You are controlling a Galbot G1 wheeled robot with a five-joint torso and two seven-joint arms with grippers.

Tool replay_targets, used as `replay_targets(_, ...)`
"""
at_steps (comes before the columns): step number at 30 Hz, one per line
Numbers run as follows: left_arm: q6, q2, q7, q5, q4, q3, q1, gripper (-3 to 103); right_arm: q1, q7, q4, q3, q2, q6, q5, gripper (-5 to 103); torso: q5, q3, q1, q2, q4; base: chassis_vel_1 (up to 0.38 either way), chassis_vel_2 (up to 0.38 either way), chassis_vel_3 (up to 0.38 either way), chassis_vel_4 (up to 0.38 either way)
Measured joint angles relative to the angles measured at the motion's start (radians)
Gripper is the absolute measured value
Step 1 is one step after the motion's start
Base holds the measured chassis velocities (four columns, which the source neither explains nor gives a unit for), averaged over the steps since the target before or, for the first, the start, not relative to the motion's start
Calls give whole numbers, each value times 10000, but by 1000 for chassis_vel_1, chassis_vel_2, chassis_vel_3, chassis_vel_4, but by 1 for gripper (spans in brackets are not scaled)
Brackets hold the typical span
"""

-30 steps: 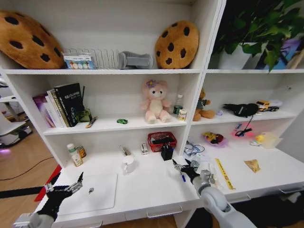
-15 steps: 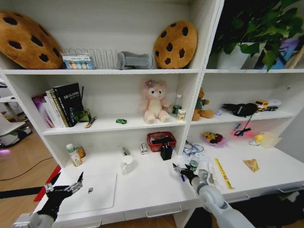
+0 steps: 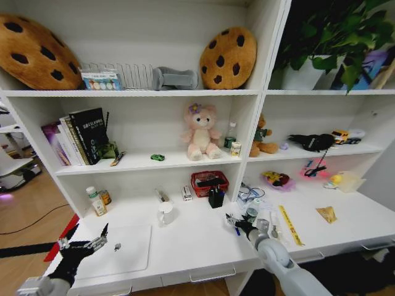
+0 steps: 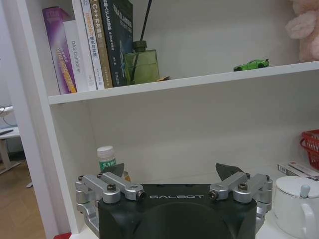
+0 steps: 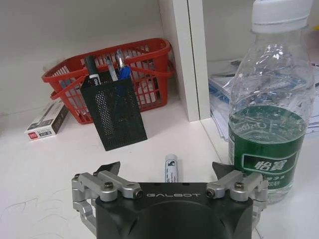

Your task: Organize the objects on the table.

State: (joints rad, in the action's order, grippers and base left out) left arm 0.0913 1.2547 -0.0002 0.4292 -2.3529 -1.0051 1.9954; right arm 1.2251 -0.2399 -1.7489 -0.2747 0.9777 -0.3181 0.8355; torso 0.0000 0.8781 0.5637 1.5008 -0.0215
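White table, my right pincer (image 3: 233, 223) poised over a pen.

Head view: the blue pen (image 3: 237, 230) lies on the table (image 3: 197, 246) just under my open right pincer; my left pincer (image 3: 83, 242) hangs open, well apart, by the laptop (image 3: 120, 250). Left wrist view: spread fingers (image 4: 113, 171) face the shelves, holding nothing. Right wrist view: the pen (image 5: 171, 168) sits between my open fingers, its long axis pointing away toward the mesh pen holder (image 5: 113, 112); my right arm is clearly nearer.

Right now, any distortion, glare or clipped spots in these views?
Head view: wide-angle bend in the white shelf uprights; pink glow around the black item on the right desk looks blown out. Right wrist view: clear plastic water bottle sharp, soft highlights. Left wrist view: even light, no glare.
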Motion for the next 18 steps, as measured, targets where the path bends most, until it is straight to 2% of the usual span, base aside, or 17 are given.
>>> replay_targets(12,0,0,0,0,0,0,0,100,-877,-118,621,660,113,-229,26,103,0,0,0,0,3,0,0,0,0)
replay_targets(13,0,0,0,0,0,0,1,100,-932,-148,655,728,119,-275,61,99,0,0,0,0,2,0,0,0,0)
replay_targets(18,0,0,0,0,0,0,0,100,-1134,-210,880,976,156,-280,39,97,0,0,0,0,0,0,0,0,0)
